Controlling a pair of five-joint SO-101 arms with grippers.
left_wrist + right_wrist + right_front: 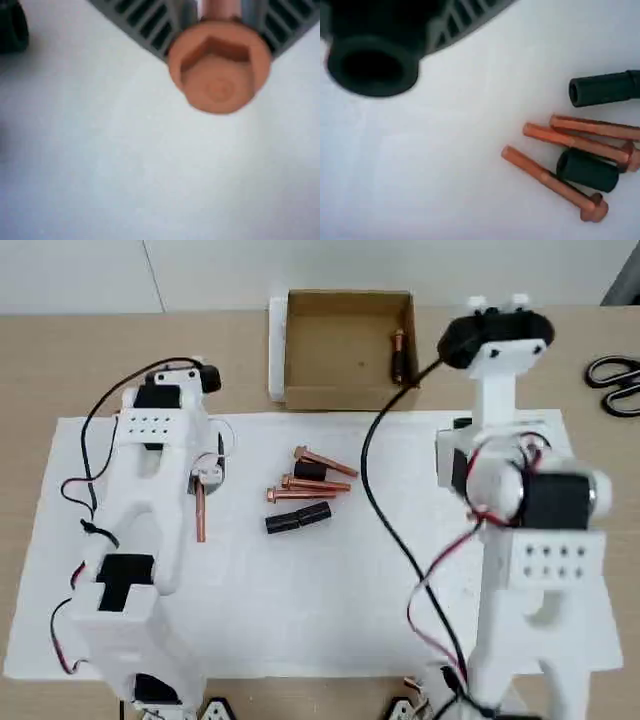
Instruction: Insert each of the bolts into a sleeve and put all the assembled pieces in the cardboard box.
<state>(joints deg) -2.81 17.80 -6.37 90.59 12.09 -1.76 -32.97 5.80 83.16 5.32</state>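
My left gripper (206,478) is shut on a copper bolt (200,512) that hangs just above the white mat (300,610). In the left wrist view its hex head (217,70) sticks out between the ribbed grey jaws. My right gripper (385,25) is shut on a black sleeve (372,65), open end outward, over the mat's right part. Three loose bolts (312,483) lie mid-mat with a short sleeve (310,470) among them and two more end to end just in front. They also appear in the right wrist view as bolts (552,180) and sleeves (587,170). The cardboard box (300,345) holds one assembled piece (398,355).
Scissors (615,380) lie on the wood table at the far right. A black cable (385,510) runs across the mat between the loose parts and the right arm. The front half of the mat is bare.
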